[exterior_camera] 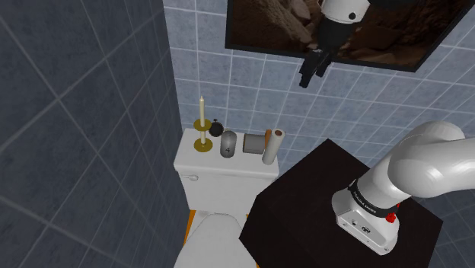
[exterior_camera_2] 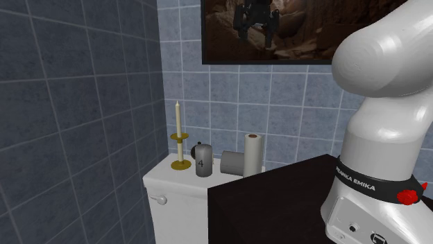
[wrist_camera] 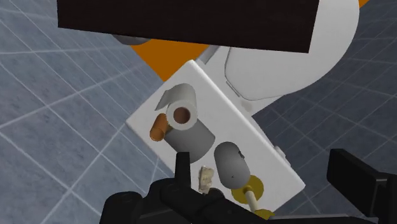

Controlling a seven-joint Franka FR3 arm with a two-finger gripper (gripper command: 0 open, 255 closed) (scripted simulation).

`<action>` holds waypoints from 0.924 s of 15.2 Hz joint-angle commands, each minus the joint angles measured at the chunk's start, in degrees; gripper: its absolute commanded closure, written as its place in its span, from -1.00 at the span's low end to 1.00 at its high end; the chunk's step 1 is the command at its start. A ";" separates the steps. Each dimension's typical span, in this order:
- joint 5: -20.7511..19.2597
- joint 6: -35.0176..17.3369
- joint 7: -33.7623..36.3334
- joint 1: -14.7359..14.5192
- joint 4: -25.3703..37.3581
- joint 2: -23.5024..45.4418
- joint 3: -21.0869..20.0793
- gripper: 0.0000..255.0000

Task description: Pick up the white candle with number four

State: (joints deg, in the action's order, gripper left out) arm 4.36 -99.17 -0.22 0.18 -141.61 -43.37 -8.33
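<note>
The candle with a dark number four (exterior_camera: 228,143) is a short grey cylinder with a rounded top. It stands upright on the white toilet tank (exterior_camera: 196,164), between a tall candlestick and a roll lying on its side. I also see this candle (exterior_camera_2: 202,161) beside the rolls in the second exterior view, and from above as the candle (wrist_camera: 231,163) in the wrist view. My black gripper (exterior_camera: 307,76) hangs high over the tank in front of the framed wall picture, far from the candle. The gripper (exterior_camera_2: 255,35) stands open with nothing between its fingers, and so does the gripper (wrist_camera: 267,184).
A thin cream candle in a gold holder (exterior_camera: 202,128) stands at the tank's end nearest the side wall. A grey roll (exterior_camera: 253,142) lies beside the numbered candle, and a white roll (exterior_camera: 272,147) stands upright. The black stand (exterior_camera: 327,198) is close beside the toilet, whose lid (exterior_camera: 209,237) is below.
</note>
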 commanded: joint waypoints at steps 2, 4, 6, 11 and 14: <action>1.33 -6.64 4.92 0.28 -3.96 1.95 -3.12 -1.00; 1.98 -11.02 8.10 0.63 -5.64 4.29 -5.22 -1.00; 2.43 -15.49 11.36 1.11 -6.91 7.13 -7.38 -1.00; 2.00 -26.77 20.22 3.16 -8.28 16.34 -12.95 -1.00; -0.06 -33.30 26.48 5.21 -7.84 23.14 -16.43 -1.00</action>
State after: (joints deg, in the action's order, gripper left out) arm 4.94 -130.32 23.98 4.77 -149.47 -22.24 -23.63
